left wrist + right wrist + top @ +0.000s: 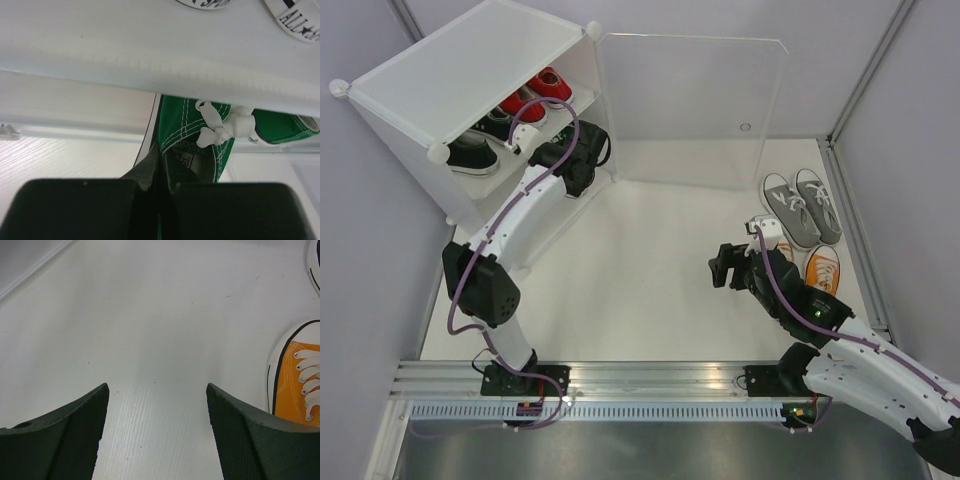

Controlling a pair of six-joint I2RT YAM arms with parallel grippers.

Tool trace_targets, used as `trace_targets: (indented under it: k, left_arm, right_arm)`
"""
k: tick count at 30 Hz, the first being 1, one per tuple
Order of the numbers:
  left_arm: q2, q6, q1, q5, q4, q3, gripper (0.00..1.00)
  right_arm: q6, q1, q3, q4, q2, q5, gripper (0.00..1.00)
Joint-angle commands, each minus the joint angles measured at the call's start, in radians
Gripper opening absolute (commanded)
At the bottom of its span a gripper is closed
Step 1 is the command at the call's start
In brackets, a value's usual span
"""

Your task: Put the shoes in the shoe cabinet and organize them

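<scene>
At the far left you see the shoe cabinet (470, 70), white and boxy, with a pair of black shoes (475, 152) and a pair of red shoes (535, 95) side by side on an upper tier. Your left arm rises from its base, bends at the elbow and stretches up and forward, so that the left gripper (582, 150) is at the cabinet's open front, below that tier. From the left wrist camera, the left gripper (159, 156) has its fingers pressed close together, pinching the side wall of a green shoe (185, 125) by its opening. This shoe is under a white shelf (125, 45) (the ends of shoes show on top of it), and a second green shoe (287, 129) lies just beside it. The clear door panel (690, 110) stands swung open in the middle. Your right arm folds low over the white table (640, 290), its wrist pointing left. The right gripper (723, 268) hangs above bare table with its fingers (65, 440) spread wide, holding nothing. At the far right, a pair of grey shoes (802, 205) lies near the table's back corner, and an orange shoe (823, 268) lies just in front of them.
</scene>
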Motion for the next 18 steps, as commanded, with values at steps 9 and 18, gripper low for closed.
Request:
trace_targets:
  k: [9,18]
  left_arm:
    - [0.107,-0.109,0.081,-0.108,0.048,0.146,0.02]
    - [0.219,-0.068,0.092,-0.133,0.064,0.275,0.04]
  right_arm:
    - [0.009,0.003,-0.005,0.03,0.029,-0.004,0.82]
    - [0.009,0.003,-0.005,0.032,0.057,-0.003,0.82]
